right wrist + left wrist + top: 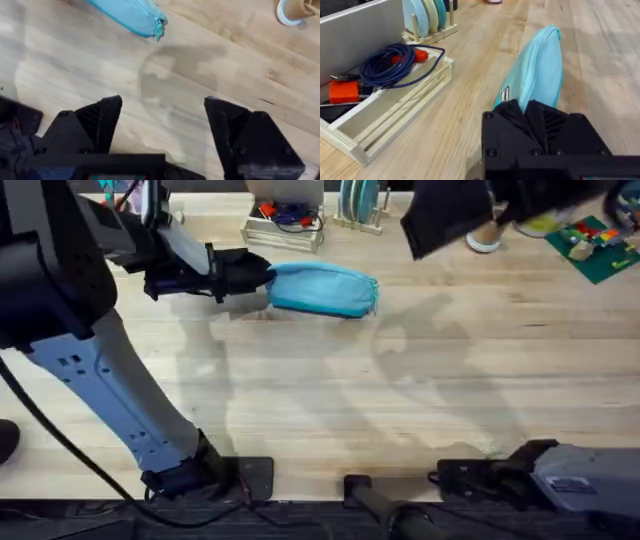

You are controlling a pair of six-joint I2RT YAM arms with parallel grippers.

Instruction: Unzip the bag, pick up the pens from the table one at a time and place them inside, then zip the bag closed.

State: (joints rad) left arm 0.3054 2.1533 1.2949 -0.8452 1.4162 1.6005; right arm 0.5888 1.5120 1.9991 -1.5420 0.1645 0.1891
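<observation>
Table w/ bag, left gripper pinching its end.

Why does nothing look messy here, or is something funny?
Nothing is spilled or broken. The teal pouch lies flat on the wooden table, one end pinched in the left hand. The right hand hangs open above bare wood, holding nothing.

I work in what looks like a robotics lab or workshop. My bench is light planked wood. At about twelve o'clock along its far edge stand a wooden tray of coiled blue cable, a rack of discs, and at two o'clock a green board of building bricks.
</observation>
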